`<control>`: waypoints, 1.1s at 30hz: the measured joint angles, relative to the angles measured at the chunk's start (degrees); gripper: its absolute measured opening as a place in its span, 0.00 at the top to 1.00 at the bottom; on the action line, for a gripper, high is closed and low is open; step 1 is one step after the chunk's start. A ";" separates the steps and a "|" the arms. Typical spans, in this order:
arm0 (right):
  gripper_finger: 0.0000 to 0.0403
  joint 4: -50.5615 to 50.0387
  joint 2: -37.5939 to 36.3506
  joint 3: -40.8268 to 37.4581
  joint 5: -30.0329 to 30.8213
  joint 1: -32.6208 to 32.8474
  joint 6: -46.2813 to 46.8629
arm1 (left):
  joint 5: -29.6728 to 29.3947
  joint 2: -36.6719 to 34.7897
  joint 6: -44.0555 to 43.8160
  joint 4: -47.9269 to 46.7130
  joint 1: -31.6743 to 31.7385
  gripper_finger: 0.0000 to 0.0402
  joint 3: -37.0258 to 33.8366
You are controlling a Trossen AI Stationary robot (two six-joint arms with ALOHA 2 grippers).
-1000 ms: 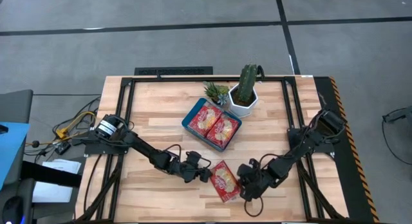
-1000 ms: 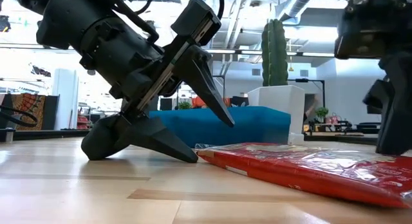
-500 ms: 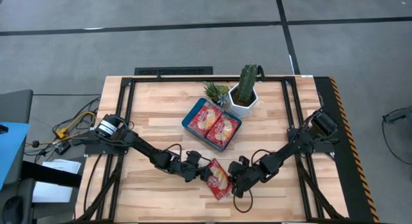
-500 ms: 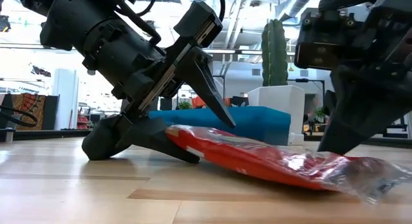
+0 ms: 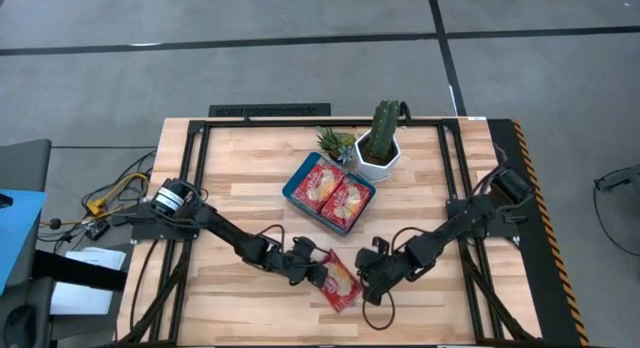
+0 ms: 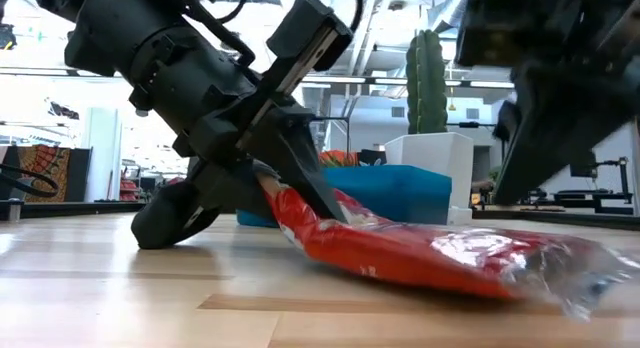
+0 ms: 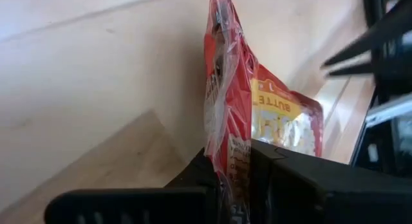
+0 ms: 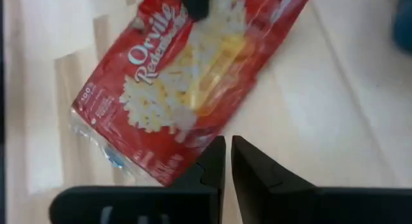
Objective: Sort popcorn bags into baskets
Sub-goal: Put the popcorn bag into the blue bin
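While two popcorn bags (image 5: pixel 333 195) lie side by side in the blue tray (image 5: pixel 291 187) near the middle of the wooden table (image 5: pixel 240 148), a third bag (image 5: pixel 338 280) sits on the bare wood nearer the front edge, between the two robot arms. The left gripper (image 5: pixel 318 270) has its fingers clamped on one end of that loose bag; the left wrist view shows the packet's (image 7: pixel 225 114) red edge squeezed between the two dark fingers (image 7: pixel 193 179), and the low view shows that end of the bag (image 6: pixel 400 253) lifted off the table by the gripper (image 6: pixel 290 183) while its far, clear-sealed end rests on the wood. The right gripper (image 5: pixel 368 280) is just beside the bag's other side, tilted down toward the table; its fingers (image 8: pixel 215 163) are drawn nearly together with only a thin gap between them, and they hold nothing, the bag (image 8: pixel 187 76) lying flat in front of the tips. In the low view the right gripper (image 6: pixel 560 98) hangs above the bag's resting end. Behind the tray stand a white six-sided pot (image 5: pixel 378 160) with a tall green cactus (image 5: pixel 384 123) and a small spiky green plant (image 5: pixel 334 142) beside it.
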 joint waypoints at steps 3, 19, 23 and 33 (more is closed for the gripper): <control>0.87 -7.71 -3.68 1.55 0.84 -0.18 -1.37 | 2.20 0.25 2.97 -1.81 -0.06 0.96 2.40; 0.87 -34.71 -24.98 2.58 14.58 -0.54 -2.03 | 15.37 -0.66 29.01 -43.29 3.57 0.98 31.62; 0.87 -39.14 -26.67 2.57 16.11 -1.16 -1.79 | 12.83 -0.79 44.23 -62.99 7.32 0.98 44.32; 0.87 -46.32 -27.06 2.56 17.74 -3.38 -3.21 | 11.60 -1.06 76.62 -75.77 22.41 0.98 59.70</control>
